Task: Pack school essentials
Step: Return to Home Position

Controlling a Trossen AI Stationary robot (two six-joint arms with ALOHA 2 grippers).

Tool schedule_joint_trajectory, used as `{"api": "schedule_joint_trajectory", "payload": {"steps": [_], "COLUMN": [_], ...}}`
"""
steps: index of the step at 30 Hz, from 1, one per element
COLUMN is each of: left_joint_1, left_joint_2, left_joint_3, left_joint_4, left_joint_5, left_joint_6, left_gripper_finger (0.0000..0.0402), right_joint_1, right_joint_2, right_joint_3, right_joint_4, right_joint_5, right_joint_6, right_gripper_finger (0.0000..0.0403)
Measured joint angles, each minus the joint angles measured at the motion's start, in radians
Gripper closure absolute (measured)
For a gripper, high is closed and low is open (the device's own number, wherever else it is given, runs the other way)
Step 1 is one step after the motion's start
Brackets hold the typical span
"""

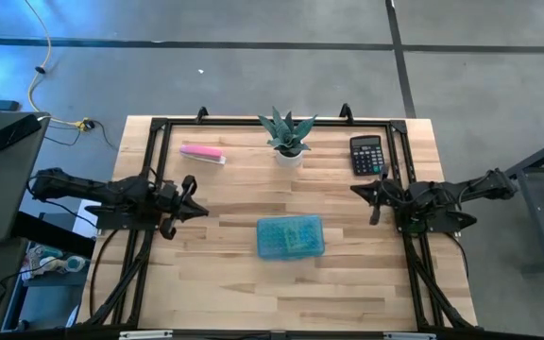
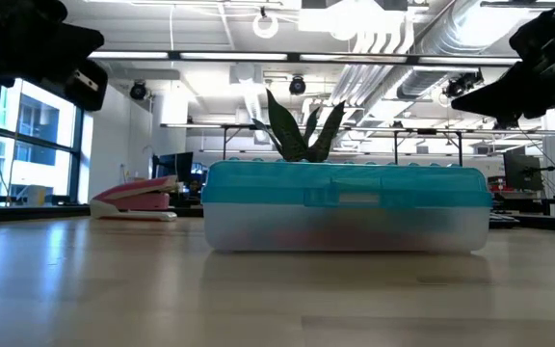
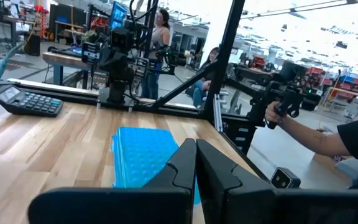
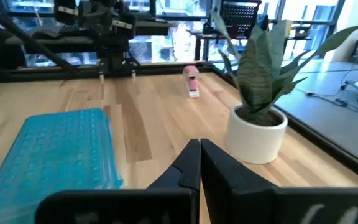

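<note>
A closed box with a blue lid (image 1: pixel 290 237) and a translucent base (image 2: pixel 343 207) lies flat on the table's middle. Faint reddish shapes show through its base, but no pencil, scissors, pen, eraser or sticky pad can be made out. My left gripper (image 1: pixel 199 209) is shut and hovers left of the box, above the table. My right gripper (image 1: pixel 355 190) is shut too and hovers to the box's right, near the calculator. In the left wrist view the box lid (image 3: pixel 143 157) lies beyond my shut fingers (image 3: pixel 196 163); the right wrist view shows the lid (image 4: pixel 65 146) beside my fingertips (image 4: pixel 200 155).
A black calculator (image 1: pixel 366 155) lies at the far right, a potted plant (image 1: pixel 288 140) stands at the far middle, and a pink and white stapler lies far left. A black frame (image 1: pixel 156 161) rims the table. People stand in the room beyond; one person's hand (image 3: pixel 275 112) holds a device.
</note>
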Motion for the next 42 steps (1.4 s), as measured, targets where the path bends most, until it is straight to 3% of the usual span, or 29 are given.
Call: {"api": "schedule_joint_trajectory", "payload": {"steps": [11,20,27,42], "left_joint_1": [0.000,0.000,0.001,0.001], "left_joint_2": [-0.212,-0.209,-0.206,-0.206], "left_joint_3": [0.001,0.045,0.035,0.035], "left_joint_4": [-0.214,-0.311,-0.321,-0.325], "left_joint_5": [0.000,-0.015,-0.120,-0.125], "left_joint_6": [0.041,0.135,0.173,0.182], "left_gripper_finger": [0.0401,0.0401,0.0401,0.0401], "right_joint_1": [-0.110,-0.226,-0.280,-0.298], "right_joint_2": [-0.034,-0.029,-0.023,0.050], "right_joint_3": [0.000,0.001,0.001,0.001], "right_joint_4": [-0.002,-0.012,-0.020,-0.020], "right_joint_5": [-0.030,-0.188,-0.317,-0.315], "right_joint_6": [-0.063,-0.078,-0.041,-0.041], "right_gripper_finger": [0.0402,0.0402,0.0402,0.0402]}}
